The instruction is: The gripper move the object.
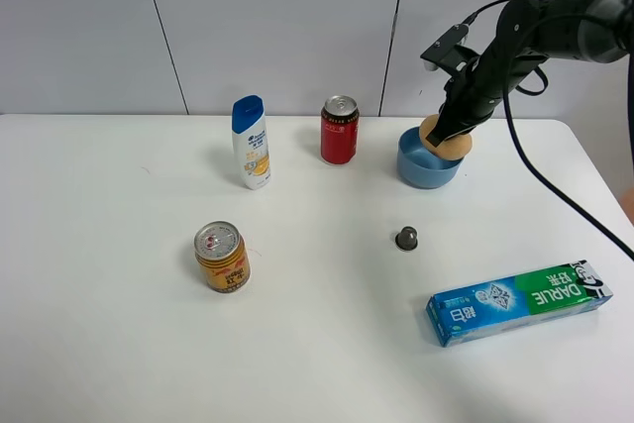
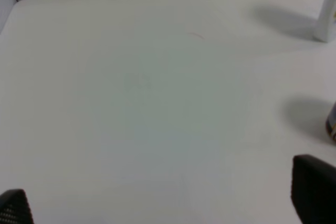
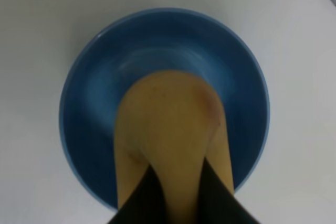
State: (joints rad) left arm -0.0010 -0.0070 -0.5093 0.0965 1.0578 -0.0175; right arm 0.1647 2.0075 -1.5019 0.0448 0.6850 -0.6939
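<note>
Bread bun is clamped between the two dark fingers of the right claw [image 1: 446, 134] [image 3: 178, 203], over the hollow of a blue bowl [image 1: 420, 169] [image 3: 79, 108] at the far right of the white tabletop [image 1: 317, 344]; I cannot tell whether it touches the bowl. The left claw [image 2: 163, 198] hangs released, fingers spread wide above the tabletop. A red can [image 1: 339, 131] stands near the bowl.

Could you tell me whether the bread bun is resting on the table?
No, the right hand holds the bread bun above the blue bowl.
</note>
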